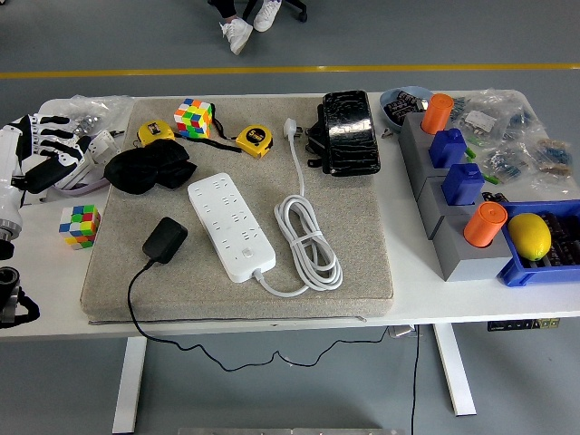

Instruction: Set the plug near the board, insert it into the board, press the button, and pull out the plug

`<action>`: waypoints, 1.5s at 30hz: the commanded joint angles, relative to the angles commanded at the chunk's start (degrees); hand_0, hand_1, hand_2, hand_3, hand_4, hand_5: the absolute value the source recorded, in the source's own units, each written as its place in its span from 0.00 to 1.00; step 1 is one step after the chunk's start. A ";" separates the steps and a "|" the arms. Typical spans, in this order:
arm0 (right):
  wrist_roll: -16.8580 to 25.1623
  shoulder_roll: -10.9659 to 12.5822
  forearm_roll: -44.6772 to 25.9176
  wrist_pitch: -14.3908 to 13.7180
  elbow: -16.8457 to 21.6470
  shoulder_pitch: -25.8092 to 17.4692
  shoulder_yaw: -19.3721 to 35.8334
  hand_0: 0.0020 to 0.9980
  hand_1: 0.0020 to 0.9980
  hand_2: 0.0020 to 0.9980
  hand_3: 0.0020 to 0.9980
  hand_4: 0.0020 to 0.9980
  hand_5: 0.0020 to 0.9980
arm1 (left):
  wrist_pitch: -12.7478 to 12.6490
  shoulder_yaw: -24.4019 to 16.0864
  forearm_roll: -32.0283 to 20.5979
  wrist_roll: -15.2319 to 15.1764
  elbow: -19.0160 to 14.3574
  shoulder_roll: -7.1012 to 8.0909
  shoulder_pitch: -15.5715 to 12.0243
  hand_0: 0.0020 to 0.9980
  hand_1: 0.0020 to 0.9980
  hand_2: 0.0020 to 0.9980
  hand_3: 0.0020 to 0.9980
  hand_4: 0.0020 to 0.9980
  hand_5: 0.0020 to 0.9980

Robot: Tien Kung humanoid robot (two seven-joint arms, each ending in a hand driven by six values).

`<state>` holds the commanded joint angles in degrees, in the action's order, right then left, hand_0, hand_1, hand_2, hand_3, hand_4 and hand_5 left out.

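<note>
At the left edge, the robot's left hand [45, 149] is hovering over the white desk [45, 272], partly cut off by the frame; its black-and-white fingers [56, 134] are lying spread and relaxed, holding nothing. Just at its 5 o'clock a small multicoloured puzzle cube [79, 225] is sitting on the desk. The right hand is lying outside the view.

On the grey felt mat [362, 236], the black plug adapter [164, 240] is lying flat at the mat's 8 o'clock, its thin black cable [136, 308] running over the near edge and dropping below the desk, where its end is hidden. Just beside it, at its 2 o'clock and not touching, the long white power board [230, 225] is lying diagonally; its button is too small to make out. At the board's 3 o'clock its own white cord [308, 240] is lying coiled, ending in a white plug [291, 128] near the far edge.

At the top, a person's white shoes [252, 23] are showing, the rest cut off.
</note>
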<state>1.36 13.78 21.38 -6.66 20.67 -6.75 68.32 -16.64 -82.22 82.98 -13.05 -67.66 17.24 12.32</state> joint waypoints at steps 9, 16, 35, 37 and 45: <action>-0.04 -0.12 -0.04 0.05 0.04 -0.22 0.10 0.56 0.65 0.61 0.53 0.89 0.44 | 0.00 -0.15 0.02 0.08 -0.12 0.12 0.07 0.35 0.44 0.51 0.59 0.84 0.31; -0.02 -0.09 0.10 0.02 0.12 -0.03 0.50 0.56 0.65 0.61 0.53 0.89 0.44 | -0.03 -0.09 -0.03 0.06 -0.20 0.22 0.27 0.35 0.44 0.51 0.59 0.84 0.31; 0.02 -0.28 0.12 0.07 0.19 -0.02 0.95 0.56 0.65 0.61 0.53 0.89 0.44 | 0.00 1.36 -0.43 0.16 0.26 -0.57 0.70 0.35 0.44 0.51 0.59 0.84 0.31; -0.03 -0.43 0.11 0.15 0.16 -0.13 0.80 0.56 0.65 0.61 0.53 0.89 0.44 | 0.09 1.98 -0.49 0.26 0.31 -0.81 1.02 0.35 0.44 0.51 0.59 0.84 0.31; -0.01 -0.29 0.44 0.06 0.35 -0.32 1.04 0.56 0.64 0.61 0.53 0.89 0.43 | 0.08 3.39 -0.67 0.32 -0.05 -0.97 1.12 0.35 0.44 0.51 0.59 0.84 0.32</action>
<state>1.36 13.49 21.82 -6.60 21.02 -7.07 69.36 -16.56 -78.83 82.31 -12.73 -67.71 16.27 13.44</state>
